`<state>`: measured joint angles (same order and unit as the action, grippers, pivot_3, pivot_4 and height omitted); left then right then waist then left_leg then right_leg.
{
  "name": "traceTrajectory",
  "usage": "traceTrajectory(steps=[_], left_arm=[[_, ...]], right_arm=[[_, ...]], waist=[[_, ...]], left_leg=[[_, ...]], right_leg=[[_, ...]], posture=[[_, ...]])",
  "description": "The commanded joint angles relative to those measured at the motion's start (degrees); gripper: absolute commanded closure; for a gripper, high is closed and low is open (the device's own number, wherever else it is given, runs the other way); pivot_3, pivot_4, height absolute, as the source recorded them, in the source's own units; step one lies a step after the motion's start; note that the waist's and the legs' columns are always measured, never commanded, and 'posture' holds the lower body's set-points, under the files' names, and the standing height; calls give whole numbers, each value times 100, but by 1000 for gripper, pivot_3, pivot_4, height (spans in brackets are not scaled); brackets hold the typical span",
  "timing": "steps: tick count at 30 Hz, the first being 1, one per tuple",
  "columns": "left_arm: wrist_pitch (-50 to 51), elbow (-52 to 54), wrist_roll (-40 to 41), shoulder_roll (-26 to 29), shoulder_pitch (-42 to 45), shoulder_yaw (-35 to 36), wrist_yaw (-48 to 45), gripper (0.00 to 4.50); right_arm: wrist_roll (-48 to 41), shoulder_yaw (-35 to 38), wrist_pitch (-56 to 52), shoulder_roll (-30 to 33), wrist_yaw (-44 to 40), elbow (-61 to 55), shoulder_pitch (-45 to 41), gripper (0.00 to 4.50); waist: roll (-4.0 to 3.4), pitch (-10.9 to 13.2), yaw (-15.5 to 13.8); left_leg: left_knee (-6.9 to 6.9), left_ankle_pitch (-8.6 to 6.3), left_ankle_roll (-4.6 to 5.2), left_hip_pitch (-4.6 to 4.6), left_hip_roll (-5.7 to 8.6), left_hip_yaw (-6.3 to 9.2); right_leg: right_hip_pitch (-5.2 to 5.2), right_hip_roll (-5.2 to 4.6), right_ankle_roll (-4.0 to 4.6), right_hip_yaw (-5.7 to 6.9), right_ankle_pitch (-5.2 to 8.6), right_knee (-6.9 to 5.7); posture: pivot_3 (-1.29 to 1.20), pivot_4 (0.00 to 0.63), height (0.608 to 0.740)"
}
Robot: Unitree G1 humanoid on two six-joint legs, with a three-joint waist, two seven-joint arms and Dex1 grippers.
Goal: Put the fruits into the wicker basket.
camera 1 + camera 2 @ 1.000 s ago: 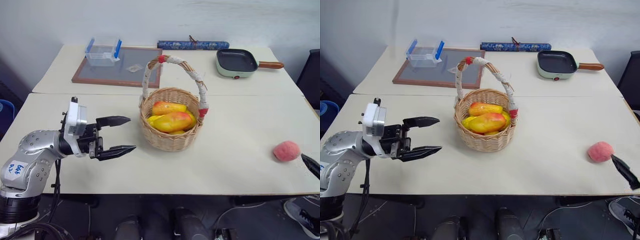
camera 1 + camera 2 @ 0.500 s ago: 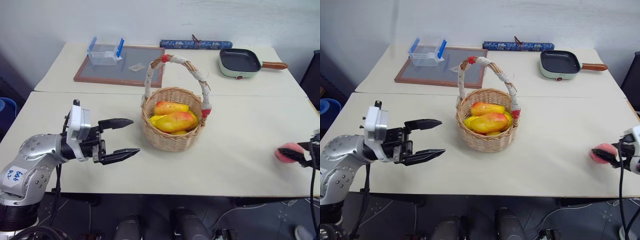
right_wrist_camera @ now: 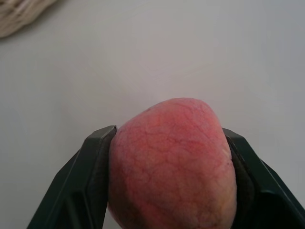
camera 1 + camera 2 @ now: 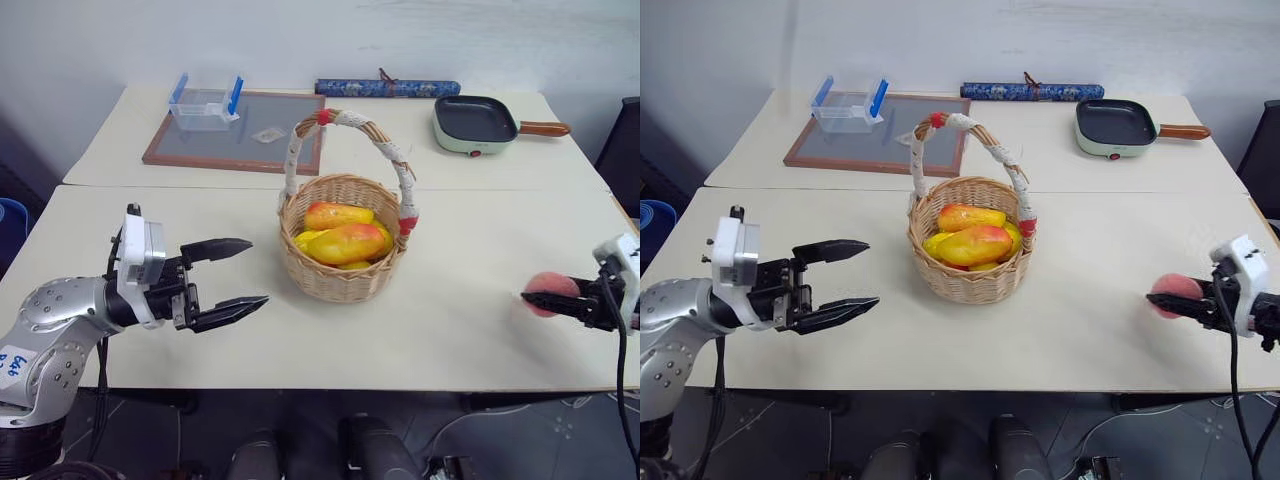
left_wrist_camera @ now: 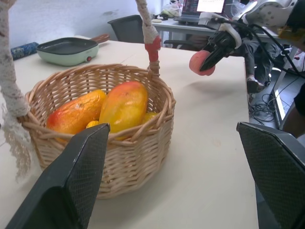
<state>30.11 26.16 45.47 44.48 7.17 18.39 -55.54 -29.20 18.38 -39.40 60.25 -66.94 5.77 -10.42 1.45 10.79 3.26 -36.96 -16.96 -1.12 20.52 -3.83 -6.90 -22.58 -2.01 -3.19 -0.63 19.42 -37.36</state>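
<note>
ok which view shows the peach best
The right wrist view: the peach sits close up between the right claw's fingers. The eye views show it small, at the table's right edge; the left wrist view shows it in that claw, lifted off the table, beyond the basket.

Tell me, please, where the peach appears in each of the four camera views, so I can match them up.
Left eye view: peach at the right edge, in the right pincer.
Right eye view: right side, in that pincer.
Left wrist view: upper right, above the table, beyond the wicker basket.
Right wrist view: lower centre, between the black fingers.
Shared landmark: the wicker basket.
</note>
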Motion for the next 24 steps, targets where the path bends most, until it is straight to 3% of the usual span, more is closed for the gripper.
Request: traceTrajectory(steps=[1, 2, 5, 8, 13, 17, 22, 24], left_arm=[[-41, 41, 47, 117, -133, 275, -14, 0], [-38, 28, 50, 121, -175, 296, -12, 0], [-68, 18, 28, 92, -409, 412, 15, 0], [-82, 65, 42, 61, -496, 479, 97, 0], [-105, 158, 82, -13, -853, 821, 296, 0], [-118, 258, 116, -62, -947, 905, 426, 0], [-77, 443, 198, -106, -1025, 975, 582, 0], [-54, 492, 232, -99, -1036, 996, 627, 0]], right_arm=[[-905, -162, -489, 135, -373, -1668, -383, 1965], [-1157, -246, -652, 96, -412, -2021, -540, 1965], [-2366, -649, -1225, -892, 488, -3072, -1850, 1965], [-2795, -797, -1548, -1603, 1360, -3377, -2425, 1965], [-522, -2264, -79, -2654, 2637, -3480, -2889, 1965], [484, -2921, 508, -3117, 3132, -3208, -2977, 1965], [1331, -3311, 893, -3400, 3471, -3023, -3046, 267], [1434, -3266, 905, -3430, 3477, -2951, -3080, 22]], waist=[[-3, 2, 8], [-8, 5, 19], [1, 11, 68], [12, 13, 14], [25, 5, -25], [26, 4, -23], [27, 3, -5], [27, 3, -3]], left_leg=[[0, 0, 0, 0, -1, 0], [2, -1, 1, 0, -2, 1], [5, -16, 21, -2, -10, 3], [3, -17, 13, 16, -17, 21], [-11, -2, -5, 123, 7, 38], [-26, 4, 8, 176, 15, 34], [-25, 7, 5, 184, 13, 30], [-25, 13, 5, 183, 13, 29]], right_leg=[[0, 1, 0, 0, 0, -1], [-1, 1, 0, 0, 0, -1], [-3, 3, 1, 2, 0, -4], [-16, 10, 6, 13, 2, -5], [-111, -21, 7, 21, 2, -11], [-164, -35, -10, 32, -7, -29], [-181, -33, -10, 32, -7, -41], [-182, -33, -10, 31, -7, -44]], posture=[[0, 150, 740], [0, 150, 740], [0, 150, 740], [0, 150, 740], [0, 150, 740], [0, 150, 740], [0, 150, 740], [0, 150, 740]])
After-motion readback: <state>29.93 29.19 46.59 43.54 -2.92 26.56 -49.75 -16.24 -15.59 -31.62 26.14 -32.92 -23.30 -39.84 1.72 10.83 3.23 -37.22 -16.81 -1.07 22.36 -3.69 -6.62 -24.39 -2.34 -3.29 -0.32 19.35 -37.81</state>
